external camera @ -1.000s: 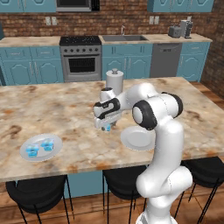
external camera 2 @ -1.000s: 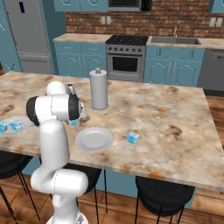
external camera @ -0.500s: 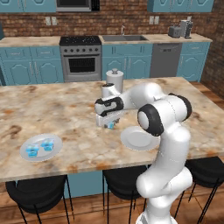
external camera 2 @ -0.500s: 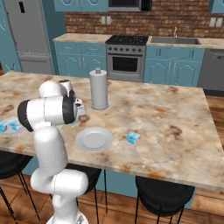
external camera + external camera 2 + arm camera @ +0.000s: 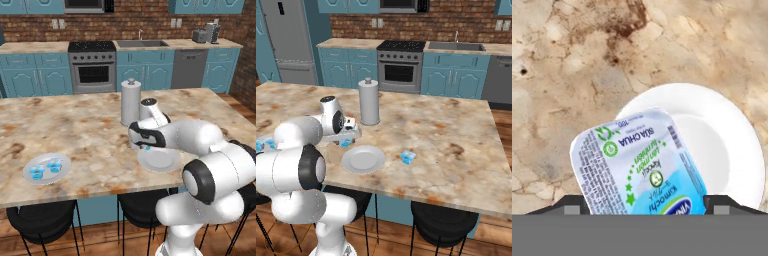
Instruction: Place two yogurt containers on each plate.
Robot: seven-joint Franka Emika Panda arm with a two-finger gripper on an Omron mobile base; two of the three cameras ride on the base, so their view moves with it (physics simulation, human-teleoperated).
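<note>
Swung toward the empty plate [image 5: 159, 160], the arm reaches low, jaws pinching a yogurt container [image 5: 639, 162]

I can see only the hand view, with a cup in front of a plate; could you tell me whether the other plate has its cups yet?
Observer: Yes, the far plate holds two cups, side by side.
Operator: Thank you. Where is the fourth cup?
Observer: The fourth cup lies on the counter, apart from the near plate, to its right in the right base view.
Operator: Is anything tall standing nearby?
Observer: A paper-towel roll stands upright on the counter beyond the near plate.
</note>
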